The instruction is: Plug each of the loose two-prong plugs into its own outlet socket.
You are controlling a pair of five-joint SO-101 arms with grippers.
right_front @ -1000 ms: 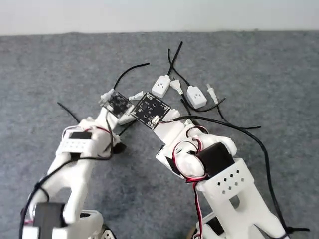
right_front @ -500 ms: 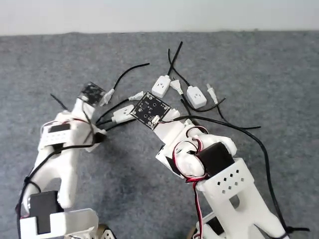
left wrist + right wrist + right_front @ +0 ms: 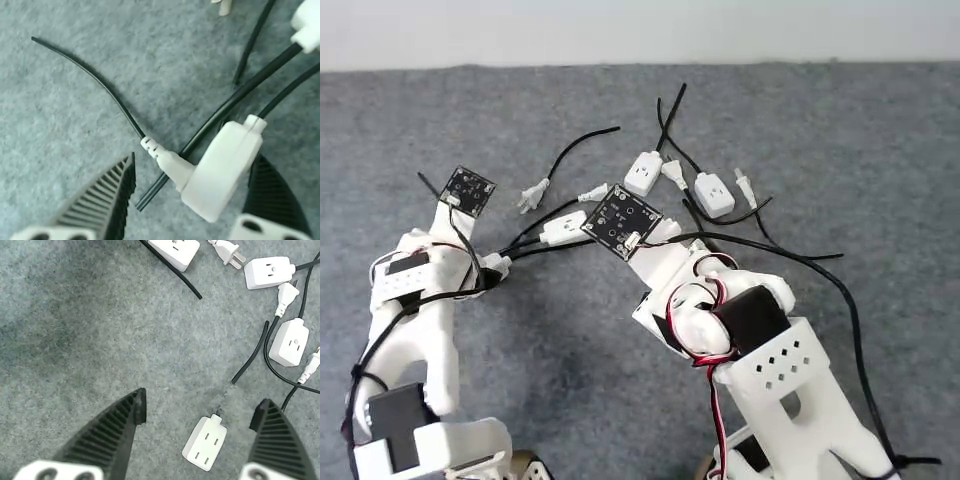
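My left gripper (image 3: 192,160) is open, and a white outlet socket (image 3: 220,170) on a black cord lies on the carpet between its fingers, close against one of them. In the high view that arm (image 3: 415,290) stands at the left. My right gripper (image 3: 200,400) is open above the carpet, with a white multi-slot socket (image 3: 205,442) lying between its fingers. Beyond it lie more sockets (image 3: 269,272) (image 3: 289,341) and loose two-prong plugs (image 3: 227,251) (image 3: 286,292). The high view shows sockets (image 3: 643,172) (image 3: 713,194) (image 3: 563,228) and plugs (image 3: 533,193) (image 3: 592,192) apart from them.
Black cords (image 3: 800,255) cross the grey carpet (image 3: 880,150) around the sockets and trail past the right arm (image 3: 740,320). A loose cord end (image 3: 32,39) lies beside my left gripper. A pale wall edge (image 3: 640,30) bounds the far side.
The left arm has swung left, away from the cluster in the middle, uncovering the socket beside the right arm's camera board. The right arm has kept still.
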